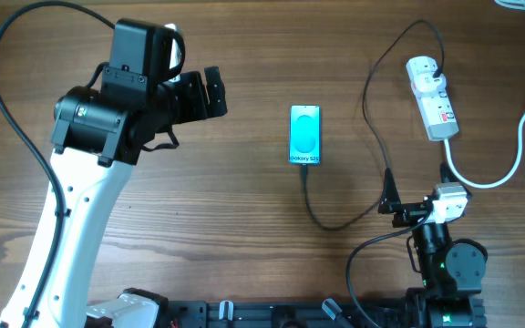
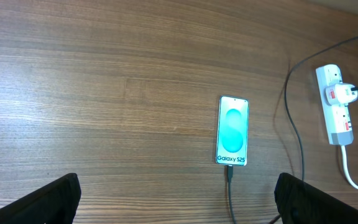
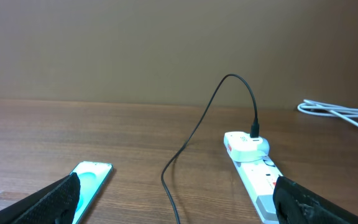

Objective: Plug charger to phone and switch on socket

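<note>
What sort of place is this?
Probably a robotics lab bench: a white-and-black robot arm stands over a wood-grain table holding a turquoise-screened smartphone, thin black charging cable and white power strip.

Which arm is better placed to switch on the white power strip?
Right. The right pincer is open on the side of the white elongated power strip, which its camera faces. The left pincer hangs beyond the slim turquoise-screened phone, farther off.

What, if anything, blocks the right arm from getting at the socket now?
Probably nothing, so likely yes. The right gripper, jaws open, faces the socket with bare table between. The white cord trails close by on one side, the charger on the other; either might get brushed.
</note>
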Controlling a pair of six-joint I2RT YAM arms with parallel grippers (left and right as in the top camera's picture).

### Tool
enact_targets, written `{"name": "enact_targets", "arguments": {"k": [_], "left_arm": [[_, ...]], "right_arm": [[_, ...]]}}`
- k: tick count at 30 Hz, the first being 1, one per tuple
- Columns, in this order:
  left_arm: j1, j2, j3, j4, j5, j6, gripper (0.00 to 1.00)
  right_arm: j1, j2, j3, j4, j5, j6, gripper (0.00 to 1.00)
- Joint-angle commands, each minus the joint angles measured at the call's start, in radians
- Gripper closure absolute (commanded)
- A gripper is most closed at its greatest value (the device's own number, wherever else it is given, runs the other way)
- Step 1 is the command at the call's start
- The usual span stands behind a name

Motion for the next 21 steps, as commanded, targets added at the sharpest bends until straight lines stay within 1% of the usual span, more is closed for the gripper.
{"name": "enact_targets", "arguments": {"k": [1, 15, 17, 21], "left_arm": [[0.000, -0.002, -0.002, 0.003, -0.013, -0.013, 0.00], [0.000, -0.002, -0.002, 0.002, -0.014, -0.010, 0.00], [0.008, -0.006, -0.002, 0.003, -0.058, -0.006, 0.00], [0.008, -0.055, -0.054, 0.031, -0.066, -0.013, 0.00]], "right_arm": [[0.005, -0.012, -0.001, 0.002, 0.006, -0.013, 0.00], [0.005, -0.012, -0.001, 0.002, 0.006, -0.013, 0.01], [0.005, -0.012, -0.001, 0.002, 0.006, -0.014, 0.00], [0.005, -0.012, -0.001, 0.002, 0.006, -0.014, 0.00]]}}
